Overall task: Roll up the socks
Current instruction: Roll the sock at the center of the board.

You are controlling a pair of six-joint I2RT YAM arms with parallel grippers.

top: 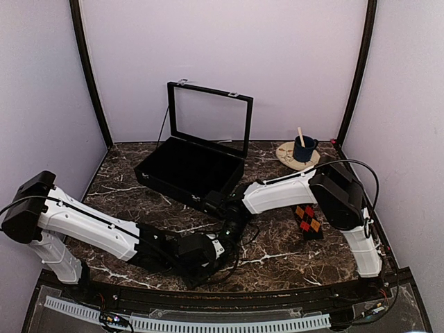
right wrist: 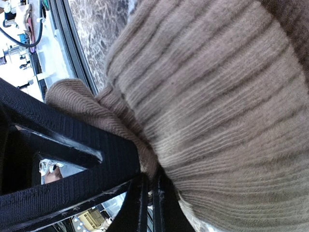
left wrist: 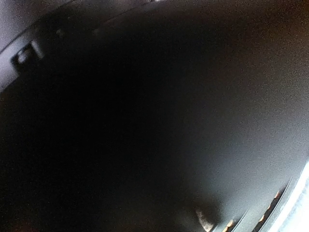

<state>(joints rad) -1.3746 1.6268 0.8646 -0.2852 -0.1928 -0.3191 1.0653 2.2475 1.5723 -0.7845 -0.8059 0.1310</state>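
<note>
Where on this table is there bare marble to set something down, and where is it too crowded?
Free: the back-left corner between black box and wall; the strip between box and woven mat; the front patch left of the argyle sock. Crowded: centre front, where left end effector and right end effector converge, the right one on the tan sock.

Back wall (top: 222, 55): plain pale lilac panel, matte.
Side walls: left wall (top: 35, 90) and right wall (top: 409, 104), same pale finish, closing the bay in on both sides.
Corner posts: dark, slim; left post (top: 89, 76) and right post (top: 357, 73) stand where the side walls meet the back wall.
Table (top: 125, 177): dark brown marble pattern with white veins, running wall to wall.
Near edge: black curved rim (top: 277, 295), with a white slotted strip (top: 229, 322) just in front of it.
Light: even and diffuse, soft shadows.
Right wrist view: a patch of the marble top (right wrist: 96, 29); bright, indistinct clutter beyond the table edge.
</note>
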